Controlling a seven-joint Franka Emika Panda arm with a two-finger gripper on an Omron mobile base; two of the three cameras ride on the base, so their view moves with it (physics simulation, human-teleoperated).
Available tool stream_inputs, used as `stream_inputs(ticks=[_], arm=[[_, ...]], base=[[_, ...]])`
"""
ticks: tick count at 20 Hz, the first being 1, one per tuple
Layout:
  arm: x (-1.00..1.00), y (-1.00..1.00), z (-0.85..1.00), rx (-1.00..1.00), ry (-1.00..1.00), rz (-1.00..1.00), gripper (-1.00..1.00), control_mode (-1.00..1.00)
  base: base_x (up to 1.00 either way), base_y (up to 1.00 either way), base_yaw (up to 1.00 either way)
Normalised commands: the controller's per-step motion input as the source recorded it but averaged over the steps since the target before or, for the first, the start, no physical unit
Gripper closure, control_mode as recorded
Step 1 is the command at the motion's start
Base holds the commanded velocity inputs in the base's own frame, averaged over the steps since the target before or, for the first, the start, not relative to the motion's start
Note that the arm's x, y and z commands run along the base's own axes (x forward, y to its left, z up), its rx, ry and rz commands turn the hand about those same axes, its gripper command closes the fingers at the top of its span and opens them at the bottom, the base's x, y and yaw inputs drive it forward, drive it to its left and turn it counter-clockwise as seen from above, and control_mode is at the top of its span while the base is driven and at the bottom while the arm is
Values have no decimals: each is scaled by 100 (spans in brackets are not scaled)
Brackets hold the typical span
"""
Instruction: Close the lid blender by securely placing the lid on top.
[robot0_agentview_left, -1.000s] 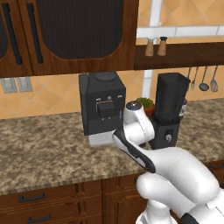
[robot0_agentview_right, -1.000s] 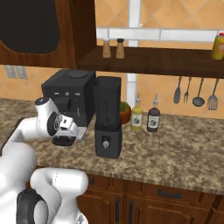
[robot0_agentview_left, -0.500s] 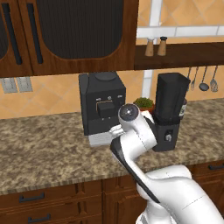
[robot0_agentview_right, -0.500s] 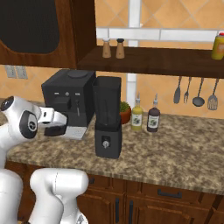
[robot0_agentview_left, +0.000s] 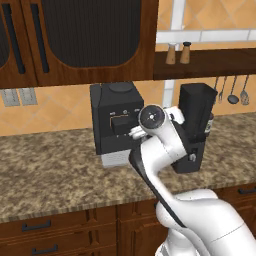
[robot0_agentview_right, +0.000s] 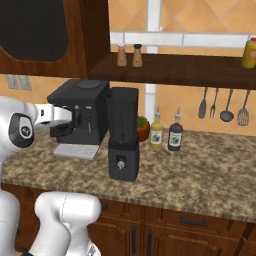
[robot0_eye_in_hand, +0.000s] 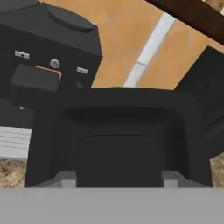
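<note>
Granite table (robot0_agentview_right: 210, 175) carries the blender (robot0_agentview_right: 123, 133), its jar open-topped. The claw (robot0_eye_in_hand: 119, 177) grips the lid (robot0_eye_in_hand: 118, 131) before the coffee machine (robot0_agentview_right: 82, 110); the blender lies to its right, higher.

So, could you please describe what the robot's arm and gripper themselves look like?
The arm is glossy white with rounded, bulbous links, a dark seam along the forearm and a dark round joint cap. In the hand view the gripper has small grey finger pads. No cables are visible.
</note>
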Motion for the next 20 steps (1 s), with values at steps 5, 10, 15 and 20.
stream_inputs(ticks=[5, 10, 15, 20], arm=[[0, -30, 100, 0, 0, 0, 100, -100], [0, -68, 98, 4, 0, 0, 100, -100], [22, -87, 38, 6, 5, 0, 100, -100], [53, -82, -13, 5, 9, 1, 100, -100]], base=[[0, 0, 0], [0, 0, 0], [0, 0, 0], [0, 0, 0]])
